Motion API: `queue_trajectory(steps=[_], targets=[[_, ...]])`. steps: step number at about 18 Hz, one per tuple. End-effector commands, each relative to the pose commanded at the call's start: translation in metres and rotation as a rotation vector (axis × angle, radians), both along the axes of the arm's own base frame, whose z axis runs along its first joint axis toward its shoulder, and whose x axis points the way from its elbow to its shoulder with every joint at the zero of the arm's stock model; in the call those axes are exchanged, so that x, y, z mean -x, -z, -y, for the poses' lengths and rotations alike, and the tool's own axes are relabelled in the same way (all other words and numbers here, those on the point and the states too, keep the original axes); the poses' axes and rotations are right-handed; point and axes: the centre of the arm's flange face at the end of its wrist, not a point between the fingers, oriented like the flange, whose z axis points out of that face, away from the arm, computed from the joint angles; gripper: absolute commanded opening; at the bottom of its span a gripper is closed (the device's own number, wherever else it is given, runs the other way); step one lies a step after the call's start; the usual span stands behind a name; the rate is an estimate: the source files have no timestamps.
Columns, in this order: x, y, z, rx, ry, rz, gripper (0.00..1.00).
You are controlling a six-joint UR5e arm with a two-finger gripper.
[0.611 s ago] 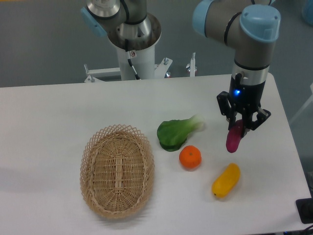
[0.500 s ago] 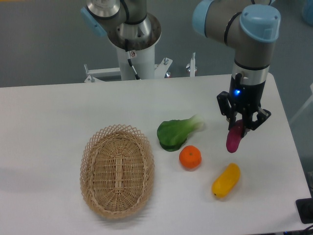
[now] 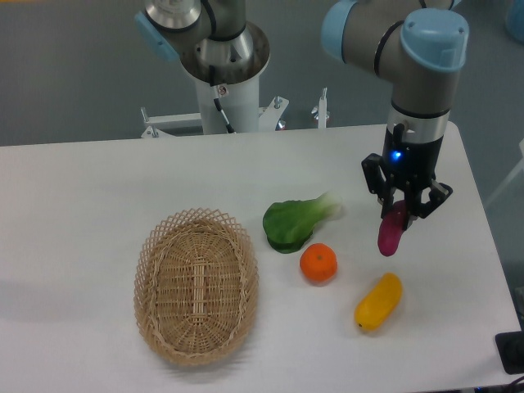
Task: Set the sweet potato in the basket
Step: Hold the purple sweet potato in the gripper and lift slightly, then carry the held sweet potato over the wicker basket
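Observation:
My gripper [image 3: 400, 210] is shut on the upper end of the sweet potato [image 3: 390, 235], a slim magenta-purple tuber that hangs down from the fingers above the right part of the table. The basket [image 3: 196, 282], an oval tan wicker one with a lattice rim, stands empty on the table at the lower left, well to the left of the gripper.
A green bok choy [image 3: 296, 220] lies between basket and gripper. A round orange [image 3: 318, 264] sits just below it. A yellow-orange oblong vegetable [image 3: 378, 301] lies below the gripper. The robot base [image 3: 225, 74] stands at the back edge of the table.
The gripper and sweet potato have stayed in place; nothing has moved.

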Motion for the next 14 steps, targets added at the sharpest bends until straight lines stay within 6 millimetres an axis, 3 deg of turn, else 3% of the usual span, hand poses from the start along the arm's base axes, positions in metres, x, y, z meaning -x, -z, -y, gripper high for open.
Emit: queue_trajectory(steps=[5,9,14], targets=[[-0.036,0.0,-0.027,-0.014,-0.078,0.032,0.33],[-0.079,0.011,-0.04,-0.018,-0.129,0.086,0.33],[-0.139,0.033,-0.081,-0.019,-0.237,0.122,0.33]])
